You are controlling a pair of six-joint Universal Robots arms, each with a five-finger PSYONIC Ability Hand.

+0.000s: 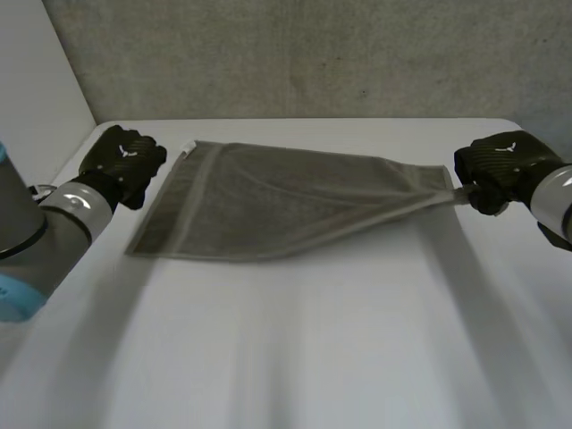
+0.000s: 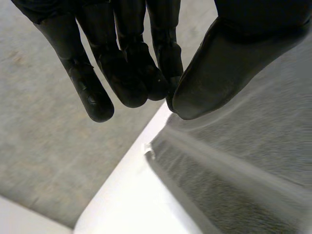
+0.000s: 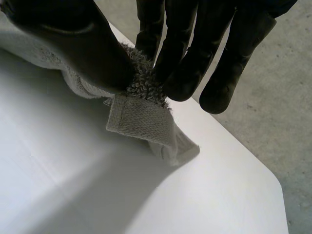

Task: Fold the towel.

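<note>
Two black hands flank a grey towel (image 1: 268,201) spread on the middle of a white table (image 1: 286,357). At its right end, the right hand (image 1: 500,170) pinches a bunched corner between thumb and fingers, drawing the cloth to a point. Just beside the far left corner, the left hand (image 1: 125,161) holds nothing, fingertips closed against its thumb. A grey wall (image 1: 313,54) stands behind.

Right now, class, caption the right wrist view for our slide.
Right hand pinches a towel corner between thumb and fingers above the white table.
</note>
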